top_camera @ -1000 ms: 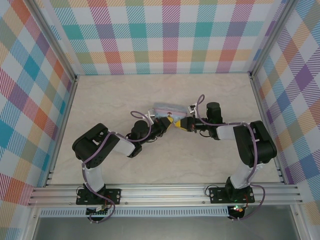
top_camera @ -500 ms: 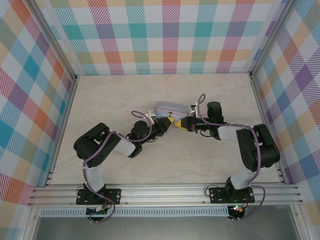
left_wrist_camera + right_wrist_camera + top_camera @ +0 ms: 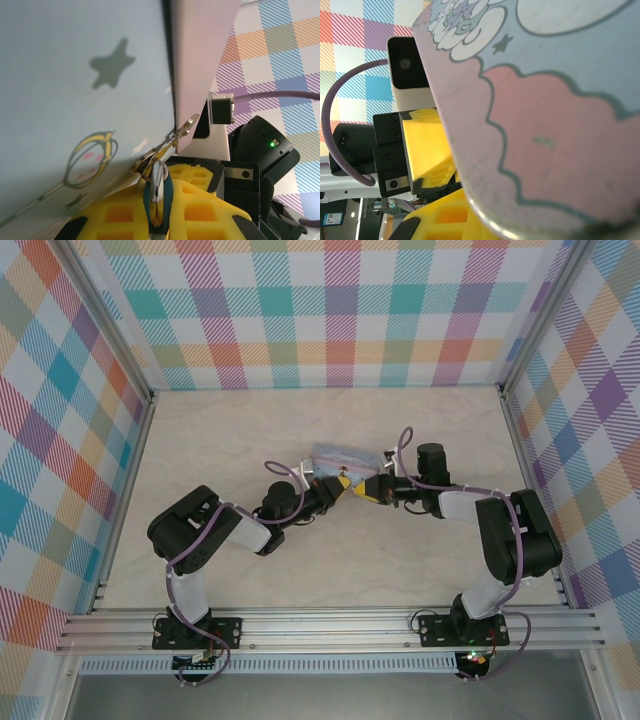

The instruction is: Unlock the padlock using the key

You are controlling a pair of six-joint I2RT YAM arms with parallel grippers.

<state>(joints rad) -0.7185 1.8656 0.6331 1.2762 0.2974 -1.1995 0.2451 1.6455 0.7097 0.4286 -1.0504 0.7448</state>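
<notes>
The pale blue cartoon tin (image 3: 345,454) lies mid-table, and both grippers meet at its near edge. My left gripper (image 3: 340,483) reaches in from the left, my right gripper (image 3: 366,488) from the right. In the left wrist view my left gripper (image 3: 159,200) is shut on a thin silvery key (image 3: 158,186) seen edge-on. A small ring (image 3: 144,165) links the key to a brass-coloured piece (image 3: 184,127) lying against the tin (image 3: 75,75). The padlock is hidden. My right gripper is shut, and one yellow finger (image 3: 442,220) sits under the tin's rim (image 3: 470,200).
The right gripper's black body (image 3: 260,150) sits just behind the key. The left gripper's yellow fingers (image 3: 425,145) and wrist camera (image 3: 407,65) crowd the tin's edge. Plaid walls and metal rails (image 3: 330,625) enclose the pale tabletop (image 3: 220,430).
The right arm has swung slightly to the right, and the tin and both fingertips have shifted a little right with it. Both grippers have stayed shut.
</notes>
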